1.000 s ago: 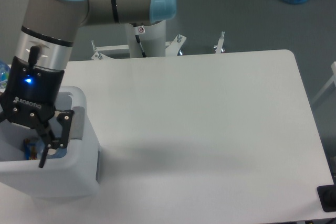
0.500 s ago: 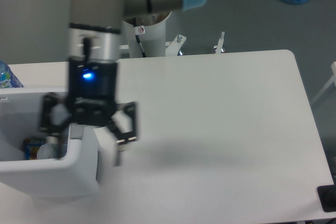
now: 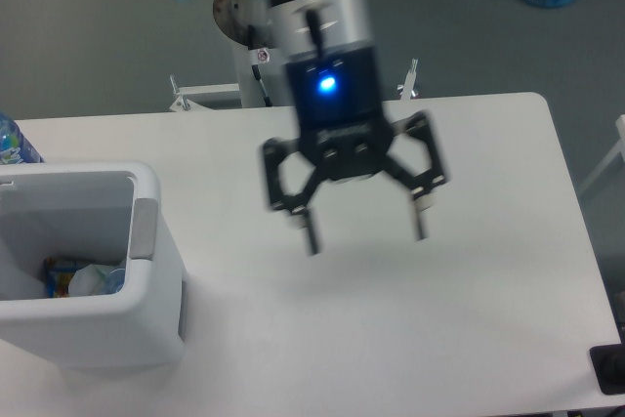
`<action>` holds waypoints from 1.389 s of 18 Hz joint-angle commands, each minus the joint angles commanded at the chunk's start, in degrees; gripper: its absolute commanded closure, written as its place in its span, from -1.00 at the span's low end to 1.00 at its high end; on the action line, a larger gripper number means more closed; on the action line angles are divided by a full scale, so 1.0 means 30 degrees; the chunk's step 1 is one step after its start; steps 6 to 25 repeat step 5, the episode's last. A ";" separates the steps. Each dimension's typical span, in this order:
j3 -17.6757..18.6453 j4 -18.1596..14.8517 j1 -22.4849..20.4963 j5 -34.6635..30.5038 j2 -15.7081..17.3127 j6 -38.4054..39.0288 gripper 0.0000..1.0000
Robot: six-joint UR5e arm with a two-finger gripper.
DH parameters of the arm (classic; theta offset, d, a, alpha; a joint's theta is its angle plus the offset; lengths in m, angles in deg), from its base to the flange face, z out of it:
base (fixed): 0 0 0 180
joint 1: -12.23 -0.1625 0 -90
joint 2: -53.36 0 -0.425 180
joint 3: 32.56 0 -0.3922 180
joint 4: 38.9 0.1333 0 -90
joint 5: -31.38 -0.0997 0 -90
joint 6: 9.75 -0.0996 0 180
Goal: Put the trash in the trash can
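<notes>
Here the black two-finger gripper (image 3: 362,227), fingers spread and empty, hangs above the white table (image 3: 488,271); crumpled white wrapper (image 3: 90,279) lies inside the boxy white plastic bin (image 3: 146,324).

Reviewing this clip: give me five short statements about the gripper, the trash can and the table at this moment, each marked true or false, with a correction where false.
1. The gripper hangs over the middle of the table, away from the trash can. True.
2. Its jaws are shut on a wrapper. False: they stand wide apart and hold nothing.
3. White crumpled trash lies inside the trash can. True.
4. The trash can lies tipped on its side. False: it stands upright at the table's left edge.
5. A blue light glows on the gripper's body. True.
</notes>
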 joint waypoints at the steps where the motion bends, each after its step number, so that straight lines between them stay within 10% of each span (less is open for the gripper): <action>1: 0.0087 -0.0704 -0.0292 -0.0234 0.0176 -0.0938 -1.00; 25: 0.0556 -0.1678 -0.1054 -0.0500 0.0704 -0.2997 -1.00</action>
